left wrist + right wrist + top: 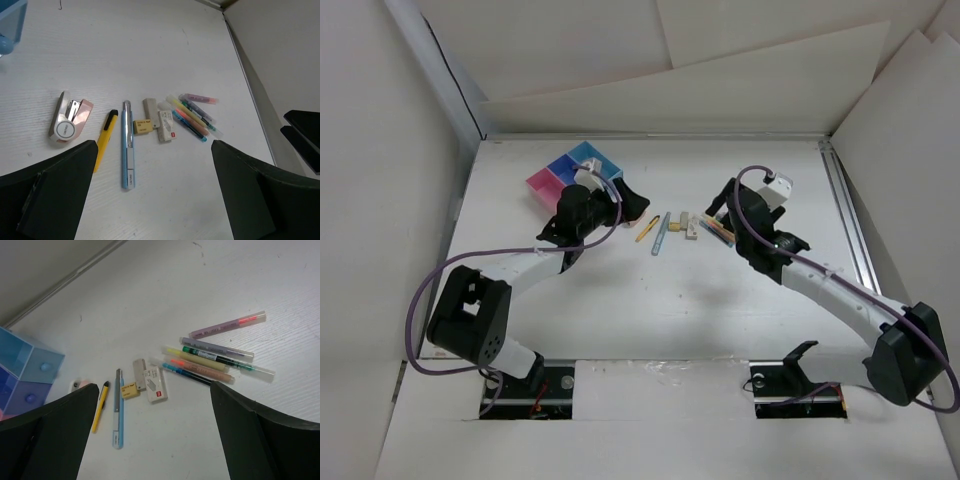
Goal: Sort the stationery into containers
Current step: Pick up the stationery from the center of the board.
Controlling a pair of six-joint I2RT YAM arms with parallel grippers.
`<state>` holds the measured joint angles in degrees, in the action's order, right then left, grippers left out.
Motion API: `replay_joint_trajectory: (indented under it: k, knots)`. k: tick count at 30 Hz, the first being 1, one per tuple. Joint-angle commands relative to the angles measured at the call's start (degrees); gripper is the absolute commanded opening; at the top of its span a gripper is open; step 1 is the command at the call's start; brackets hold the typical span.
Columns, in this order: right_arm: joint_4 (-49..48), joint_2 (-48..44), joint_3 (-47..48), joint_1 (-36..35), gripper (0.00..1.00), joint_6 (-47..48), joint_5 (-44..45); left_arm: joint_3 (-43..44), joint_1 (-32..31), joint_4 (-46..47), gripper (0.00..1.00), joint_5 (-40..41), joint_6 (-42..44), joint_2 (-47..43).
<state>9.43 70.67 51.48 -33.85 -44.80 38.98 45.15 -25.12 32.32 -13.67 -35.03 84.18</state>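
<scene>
The stationery lies in a row mid-table: a yellow pen [647, 228] [105, 140] [100, 406], a pale blue pen [661, 233] [128, 145] [118, 407], small beige blocks [684, 222] [143, 126] [130, 390], and a bundle of coloured pens [718, 231] [195, 116] [215, 360]. The pink [542, 182], dark blue [563, 170] and light blue [592, 158] containers stand at the back left. My left gripper [636, 203] [152, 200] is open and empty, left of the row. My right gripper [717, 212] [152, 440] is open and empty over the pen bundle.
A pink and white stapler [69, 118] lies left of the yellow pen. A white staple box [166, 126] [156, 385] sits among the blocks. White walls enclose the table, with a metal rail [850, 220] along the right side.
</scene>
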Motion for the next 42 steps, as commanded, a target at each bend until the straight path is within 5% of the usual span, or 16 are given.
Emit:
replay_joint_trajectory:
  k: [1,3,6,9,10,12,13,16,19,22,42]
  knots:
    - [-1.78,-0.01,1.78,-0.52,1.00,0.59,1.54,1.00,-0.45,1.79,0.98,0.65,2.85,-2.79]
    - [-1.78,-0.01,1.78,-0.52,0.98,0.59,1.54,0.21,-2.11,0.39,0.96,2.50,5.05,-3.59]
    - [-1.78,-0.01,1.78,-0.52,0.75,1.11,1.54,0.21,-3.18,-2.52,0.82,5.94,6.64,-4.11]
    - [-1.78,-0.01,1.78,-0.52,0.31,1.11,1.54,-0.58,-3.18,-2.52,0.64,6.55,6.64,-4.11]
    - [-1.78,-0.01,1.78,-0.52,0.09,1.72,1.01,-0.58,-3.18,-2.52,0.60,5.86,6.64,-4.11]
    - [-1.78,-0.01,2.30,-0.52,0.03,1.73,0.49,-1.11,-3.70,-2.52,0.54,5.85,6.64,-4.11]
    - [-1.78,-0.01,2.30,-0.52,0.03,1.73,0.48,-0.16,-4.66,-4.00,0.48,7.24,7.77,-3.59]
    - [-1.78,-0.01,2.31,-1.05,0.05,1.73,0.48,3.62,-8.87,-12.78,0.52,19.52,12.95,-1.23]
    - [-1.78,-0.01,2.31,-1.05,0.43,1.73,0.48,8.90,-14.15,-19.72,0.73,29.11,15.69,1.59]
    - [-1.78,-0.01,2.31,-1.05,0.68,1.73,-0.05,10.13,-14.16,-20.27,0.82,28.36,15.69,4.14]
    - [-2.31,-1.77,2.31,-1.57,0.69,3.31,-1.10,23.41,-8.02,-24.41,0.81,27.48,16.75,21.55]
